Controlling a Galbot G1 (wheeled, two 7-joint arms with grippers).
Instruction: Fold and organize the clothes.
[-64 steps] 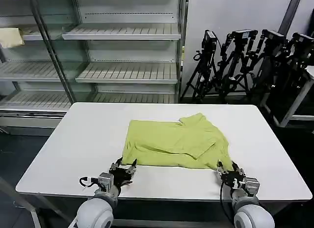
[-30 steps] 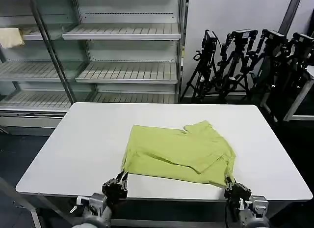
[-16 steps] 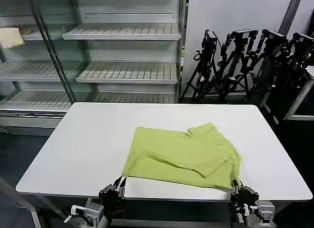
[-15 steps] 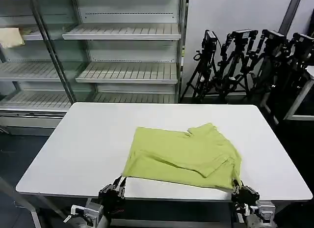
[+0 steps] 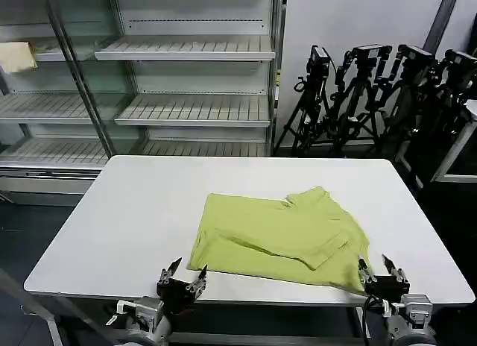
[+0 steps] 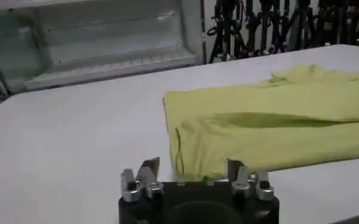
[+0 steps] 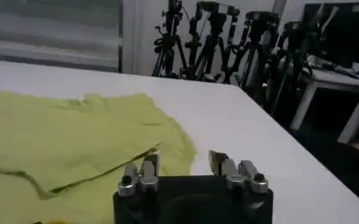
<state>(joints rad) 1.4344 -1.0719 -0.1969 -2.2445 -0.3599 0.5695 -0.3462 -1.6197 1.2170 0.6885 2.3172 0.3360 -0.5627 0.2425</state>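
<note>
A lime yellow-green T-shirt [image 5: 279,236] lies folded into a rough rectangle on the white table [image 5: 127,212], near the front edge. It also appears in the left wrist view as the T-shirt [image 6: 270,131] and in the right wrist view as the T-shirt [image 7: 63,140]. My left gripper [image 5: 185,272] is open at the shirt's front left corner, just off the fabric. My right gripper [image 5: 381,270] is open at the front right corner, with nothing between its fingers. In the wrist views the left gripper [image 6: 191,169] and the right gripper [image 7: 184,161] both stand open and hold nothing.
Behind the table stands a glass-fronted shelving unit [image 5: 186,77] with a pale cream-yellow cloth [image 5: 16,57] on a left shelf. Several black camera tripods [image 5: 373,92] stand at the back right. Bare tabletop surrounds the shirt on the left and far side.
Both grippers dragged the shirt toward the front edge, then let go of its front corners and opened. The shirt now lies still on the table.
</note>
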